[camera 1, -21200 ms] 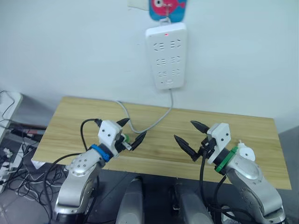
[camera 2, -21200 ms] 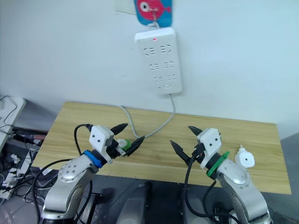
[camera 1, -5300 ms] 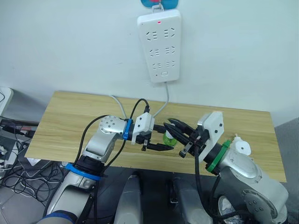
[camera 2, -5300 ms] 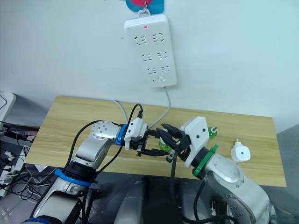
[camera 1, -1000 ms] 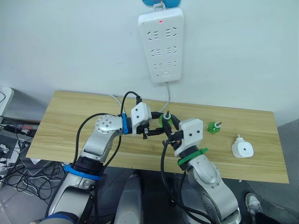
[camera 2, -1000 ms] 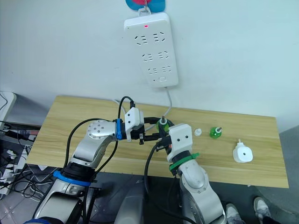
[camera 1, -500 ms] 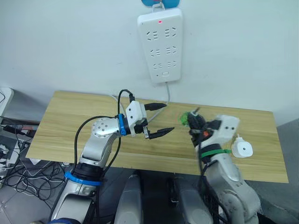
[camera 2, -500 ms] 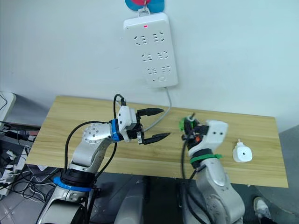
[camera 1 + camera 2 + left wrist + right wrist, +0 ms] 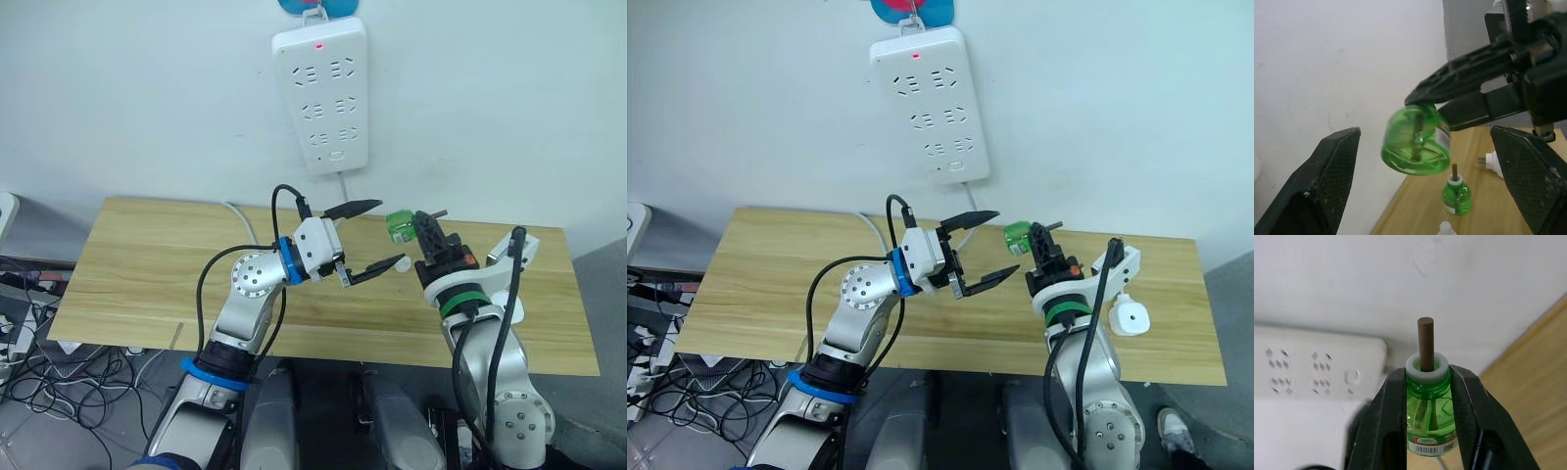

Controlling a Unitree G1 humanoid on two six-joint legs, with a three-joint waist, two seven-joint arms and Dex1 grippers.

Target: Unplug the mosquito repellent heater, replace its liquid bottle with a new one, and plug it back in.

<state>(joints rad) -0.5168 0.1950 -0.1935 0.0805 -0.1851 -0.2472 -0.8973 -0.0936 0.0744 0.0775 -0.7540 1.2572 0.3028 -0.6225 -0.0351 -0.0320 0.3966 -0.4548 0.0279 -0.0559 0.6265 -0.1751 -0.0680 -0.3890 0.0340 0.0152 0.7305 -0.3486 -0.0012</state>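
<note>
The right gripper [image 9: 1426, 396] squeezes a small green bottle [image 9: 1428, 418] with a brown wick [image 9: 1425, 348] and no cap, holding it up in the air above the wooden table [image 9: 147, 264]. The left gripper [image 9: 377, 237] is spread wide and holds nothing, close beside that bottle. Another green bottle [image 9: 1456, 195] with a wick stands on the table, near a little white cap [image 9: 402, 264]. The white heater [image 9: 1130, 317] lies on the table by the right arm. The power strip [image 9: 321, 93] hangs on the wall.
</note>
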